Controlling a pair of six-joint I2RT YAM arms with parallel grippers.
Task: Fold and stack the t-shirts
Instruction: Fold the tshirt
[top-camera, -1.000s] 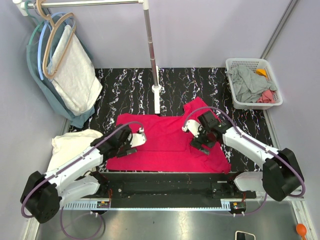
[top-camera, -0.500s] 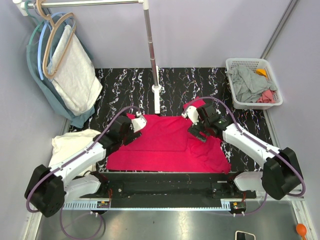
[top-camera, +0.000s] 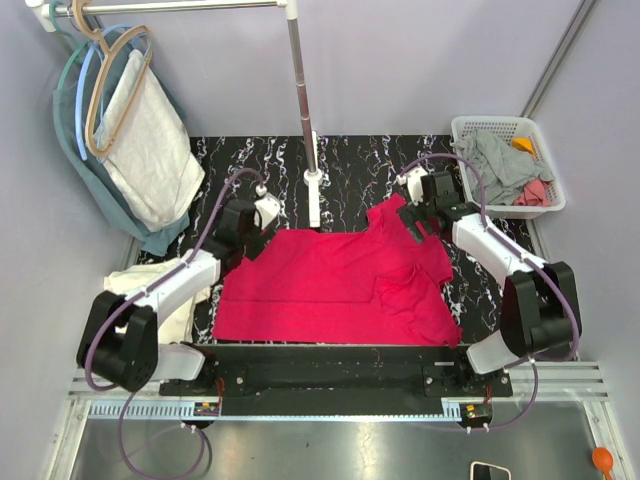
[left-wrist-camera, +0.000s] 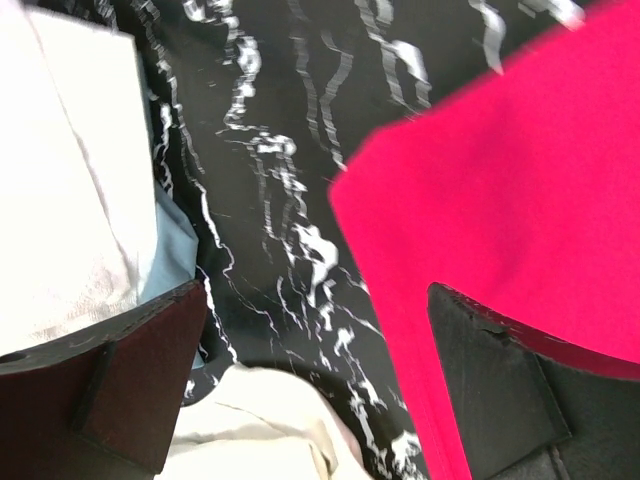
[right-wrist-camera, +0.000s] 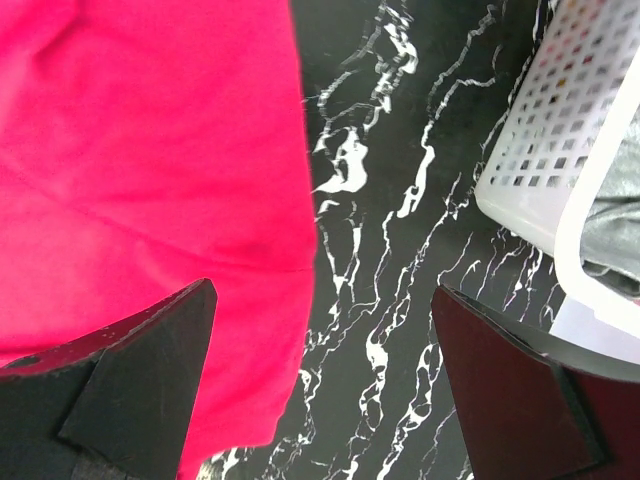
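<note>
From above, the red cotton t-shirt (top-camera: 330, 290) lies partly folded at the centre of the black white-veined marble tabletop (top-camera: 360, 160), its hem toward 9 o'clock. A second ago both arms were over the middle of the cloth. Now the left gripper (top-camera: 258, 214) sits at the shirt's 10 o'clock corner and the right gripper (top-camera: 414, 208) by the sleeve at 1 o'clock, so the far edge looks about to be grasped. In the left wrist view, the left claw (left-wrist-camera: 320, 340) is spread and holds nothing, with the red edge at 3 o'clock and a cream folded cloth (left-wrist-camera: 270, 425) at 6 o'clock. In the right wrist view, the right claw (right-wrist-camera: 325, 350) is likewise spread and empty, with the shirt at 9 o'clock and a white plastic mesh basket (right-wrist-camera: 560, 130) at 2 o'clock. The shirt seems flattened and its near side is already folded over.
</note>
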